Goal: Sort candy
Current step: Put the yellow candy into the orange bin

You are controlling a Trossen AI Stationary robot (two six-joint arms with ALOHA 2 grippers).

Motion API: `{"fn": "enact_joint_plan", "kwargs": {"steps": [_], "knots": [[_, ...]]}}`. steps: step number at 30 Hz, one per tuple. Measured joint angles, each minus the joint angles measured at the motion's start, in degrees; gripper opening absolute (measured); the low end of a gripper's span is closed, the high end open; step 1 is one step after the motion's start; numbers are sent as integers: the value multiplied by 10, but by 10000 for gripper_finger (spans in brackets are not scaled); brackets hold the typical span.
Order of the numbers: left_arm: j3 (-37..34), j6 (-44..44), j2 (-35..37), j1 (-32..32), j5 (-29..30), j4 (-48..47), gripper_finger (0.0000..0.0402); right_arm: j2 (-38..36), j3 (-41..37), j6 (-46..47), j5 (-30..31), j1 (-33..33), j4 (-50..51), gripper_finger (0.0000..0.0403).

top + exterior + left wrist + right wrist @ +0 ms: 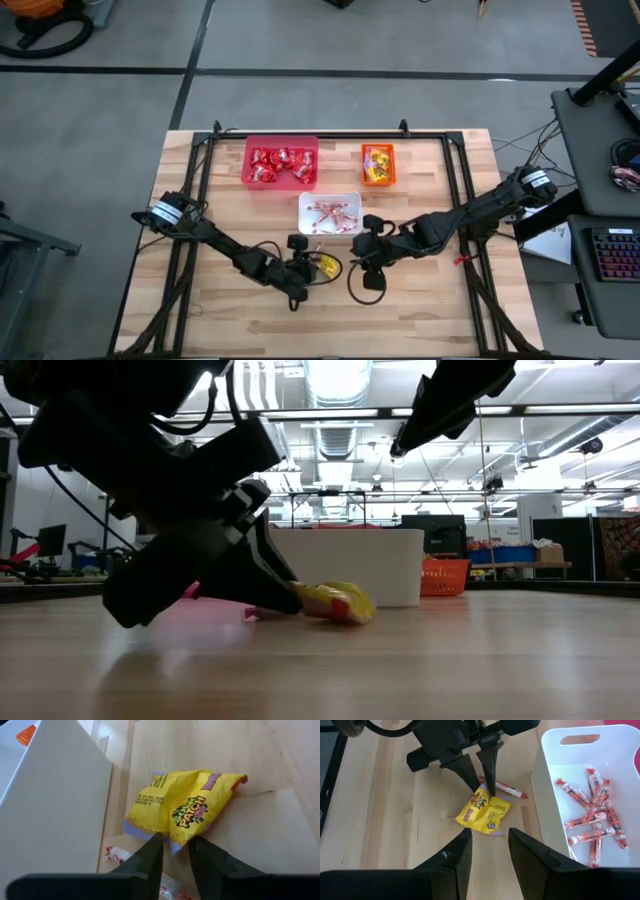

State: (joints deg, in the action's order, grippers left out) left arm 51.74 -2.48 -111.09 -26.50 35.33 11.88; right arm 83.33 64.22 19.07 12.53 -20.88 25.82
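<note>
High view: left hand (318, 268) low on the counter (240, 320), tips at a yellow packet (327, 265); right hand (366, 262) just beside it.
Low view: yellow packet (335, 601) lies on the counter at the left hand's tips.
Left wrist view: fingers (150, 857) narrow, closing on the packet's edge; red-and-white stick (118, 855) alongside.
Right wrist view: right hand (490, 847) partly spread, empty, above the packet; white bin (545, 780) of sticks beside.
</note>
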Motion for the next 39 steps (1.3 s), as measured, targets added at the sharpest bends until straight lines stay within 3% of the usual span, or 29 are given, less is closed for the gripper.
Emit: {"fn": "enact_joint_plan", "kwargs": {"steps": [7, 26, 39], "knots": [[17, 15, 1, 0, 1, 1, 6, 0, -22, 0, 0, 0, -29, 123], [64, -16, 2, 1, 2, -18, 0, 144, -28, 32, 61, -44, -122, 123], [65, -68, 2, 4, 2, -9, 0, 163, -27, 83, 78, -47, -162, 139]]}}
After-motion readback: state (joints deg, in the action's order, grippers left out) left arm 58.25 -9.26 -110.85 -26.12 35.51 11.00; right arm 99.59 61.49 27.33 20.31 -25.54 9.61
